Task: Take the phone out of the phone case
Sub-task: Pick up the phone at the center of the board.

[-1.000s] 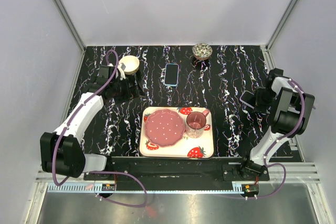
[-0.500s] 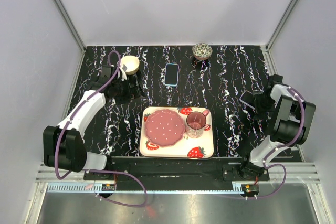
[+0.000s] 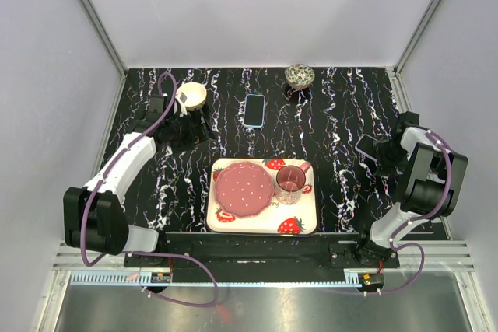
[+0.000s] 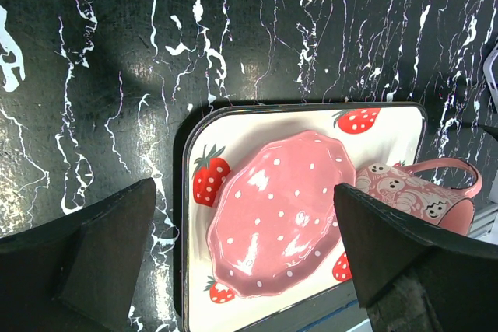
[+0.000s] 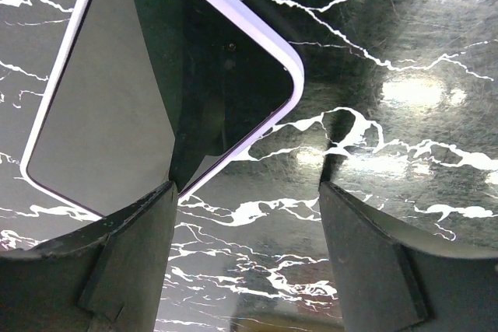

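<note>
The sky-blue phone case lies flat at the back middle of the table, away from both grippers. The lilac phone lies screen up on the table at the right. In the right wrist view the phone shows a dark screen and a lilac rim. My right gripper is open and low over the table; in its wrist view its left finger overlaps the phone's edge and bare table lies between the jaws. My left gripper is open and empty; its wrist view looks down on the tray.
A strawberry tray at the near middle holds a pink dotted plate and a pink mug. A cream bowl stands by the left gripper. A small patterned bowl stands at the back.
The right gripper has turned a little and shifted slightly; the phone stays in the same spot. The left gripper has hardly moved.
</note>
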